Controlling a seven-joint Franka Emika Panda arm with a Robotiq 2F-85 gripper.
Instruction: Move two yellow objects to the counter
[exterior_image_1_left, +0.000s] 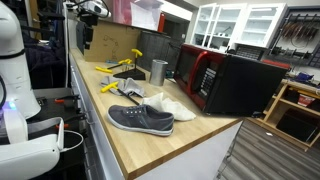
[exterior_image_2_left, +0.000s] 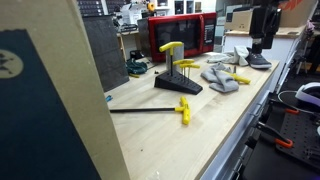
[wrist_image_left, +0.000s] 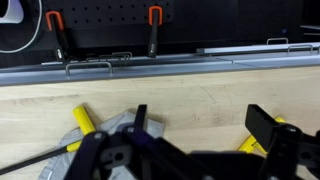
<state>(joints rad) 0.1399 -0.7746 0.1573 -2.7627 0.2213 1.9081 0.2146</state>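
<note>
Several bright-yellow handled tools are on the wooden counter (exterior_image_1_left: 130, 140). One yellow piece (exterior_image_1_left: 108, 88) lies flat near the grey sneaker (exterior_image_1_left: 140, 119). Another yellow piece (exterior_image_2_left: 185, 108), with a long black rod, lies on the counter (exterior_image_2_left: 200, 140). More yellow handles (exterior_image_2_left: 172, 47) sit on a black stand (exterior_image_2_left: 178, 85). My gripper (exterior_image_2_left: 262, 40) hangs above the counter's far end. In the wrist view it (wrist_image_left: 200, 125) is open and empty over bare wood, with a yellow piece (wrist_image_left: 85, 120) to its left and another (wrist_image_left: 255, 147) by its right finger.
A steel cup (exterior_image_1_left: 158, 70) stands behind the stand. A white cloth (exterior_image_1_left: 172, 107) lies beside the sneaker. A dark red-and-black microwave (exterior_image_1_left: 225, 80) fills the counter's back side. A pegboard rail with clamps (wrist_image_left: 150, 40) runs along the counter edge.
</note>
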